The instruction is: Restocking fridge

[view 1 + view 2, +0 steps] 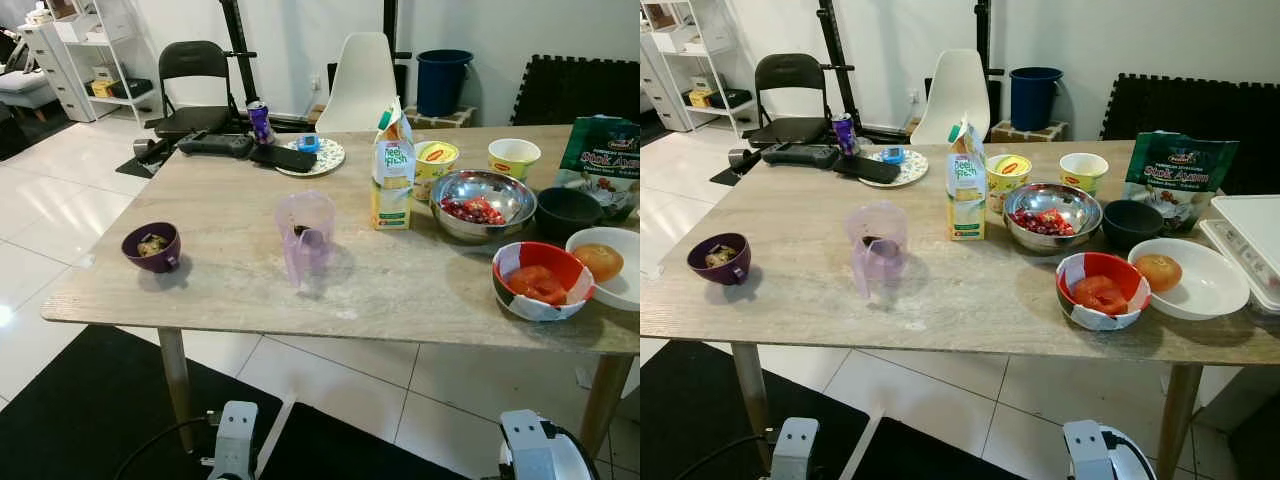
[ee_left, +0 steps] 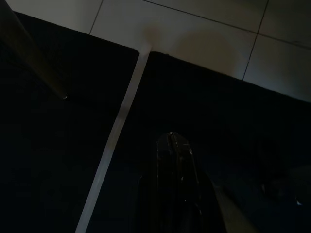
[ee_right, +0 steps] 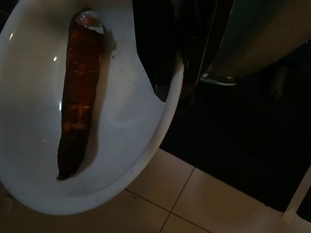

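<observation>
A wooden table [image 1: 240, 290] in front of me carries food: a milk carton [image 1: 392, 175], a steel bowl of red fruit [image 1: 482, 205], a red bowl of tomatoes [image 1: 540, 280], a white dish with an orange round thing [image 1: 610, 262], two yellow cups [image 1: 435, 160] and a green bag [image 1: 605, 160]. Both arms hang low below the table edge. In the right wrist view my right gripper [image 3: 165, 90] is shut on the rim of a white plate [image 3: 121, 160] holding a long reddish-brown sweet potato. My left gripper [image 2: 171, 143] points down at a black mat, fingers together and empty.
A purple pitcher [image 1: 305, 235] and a purple bowl [image 1: 153, 246] stand on the table's left half. A black bowl [image 1: 567, 210], a can [image 1: 259, 120] and a plate with gadgets [image 1: 310, 155] sit further back. Chairs [image 1: 360, 80] and a blue bin [image 1: 442, 80] stand behind. A black mat [image 1: 90, 410] lies underfoot.
</observation>
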You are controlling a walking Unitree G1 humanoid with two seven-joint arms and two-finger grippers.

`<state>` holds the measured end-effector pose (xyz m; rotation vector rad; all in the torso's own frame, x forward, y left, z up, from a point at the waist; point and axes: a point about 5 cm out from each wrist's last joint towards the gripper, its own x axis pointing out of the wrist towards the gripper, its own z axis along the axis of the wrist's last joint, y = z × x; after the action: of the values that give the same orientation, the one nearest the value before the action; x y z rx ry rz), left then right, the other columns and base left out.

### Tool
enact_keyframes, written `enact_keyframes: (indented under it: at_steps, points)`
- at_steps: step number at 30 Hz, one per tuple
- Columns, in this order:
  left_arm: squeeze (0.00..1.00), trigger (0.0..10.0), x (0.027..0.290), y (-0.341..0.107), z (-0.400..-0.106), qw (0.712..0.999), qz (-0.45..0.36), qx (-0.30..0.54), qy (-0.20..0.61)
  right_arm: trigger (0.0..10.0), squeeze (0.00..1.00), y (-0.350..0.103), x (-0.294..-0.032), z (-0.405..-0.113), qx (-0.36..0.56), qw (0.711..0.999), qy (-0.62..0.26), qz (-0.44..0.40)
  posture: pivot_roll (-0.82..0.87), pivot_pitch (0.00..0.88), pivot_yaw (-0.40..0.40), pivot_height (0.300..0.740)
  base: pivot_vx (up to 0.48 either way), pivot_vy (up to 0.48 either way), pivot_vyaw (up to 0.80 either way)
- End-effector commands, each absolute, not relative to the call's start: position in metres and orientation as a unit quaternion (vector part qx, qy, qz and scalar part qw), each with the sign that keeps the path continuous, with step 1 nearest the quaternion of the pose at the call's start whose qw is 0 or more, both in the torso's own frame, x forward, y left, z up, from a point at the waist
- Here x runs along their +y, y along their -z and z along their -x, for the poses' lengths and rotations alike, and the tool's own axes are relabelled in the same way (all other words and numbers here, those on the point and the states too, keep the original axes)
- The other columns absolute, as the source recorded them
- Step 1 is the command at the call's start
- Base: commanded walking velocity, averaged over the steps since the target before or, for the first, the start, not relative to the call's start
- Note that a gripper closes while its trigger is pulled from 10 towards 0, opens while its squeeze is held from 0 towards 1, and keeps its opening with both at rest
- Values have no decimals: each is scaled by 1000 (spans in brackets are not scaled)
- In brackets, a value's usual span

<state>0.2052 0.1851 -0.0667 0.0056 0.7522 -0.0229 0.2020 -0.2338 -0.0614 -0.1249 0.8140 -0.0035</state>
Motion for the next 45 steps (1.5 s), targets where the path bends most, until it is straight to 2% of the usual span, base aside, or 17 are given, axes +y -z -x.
enact_keyframes:
  at_steps: [1, 18, 22, 45]
  points:
    - [0, 10000, 182, 66, -205, 931, -4, 364, 22, 10000, 0, 61, -234, -202, 392, 918, 4, 57, -26, 83, 54, 740, 0, 0, 0]
    - [0, 10000, 183, 65, -209, 930, -7, 368, 12, 10000, 0, 60, -233, -205, 395, 917, -2, 62, -27, 66, 42, 740, 0, 0, 0]
    - [0, 10000, 186, 66, -208, 931, 16, 366, -5, 10000, 0, 60, -234, -206, 392, 918, 7, 58, -48, 77, 64, 740, 0, 0, 0]
    - [0, 10000, 187, 68, -205, 926, -2, 378, -5, 10000, 0, 61, -239, -201, 400, 914, 7, 65, -38, 81, 55, 740, 0, 0, 0]
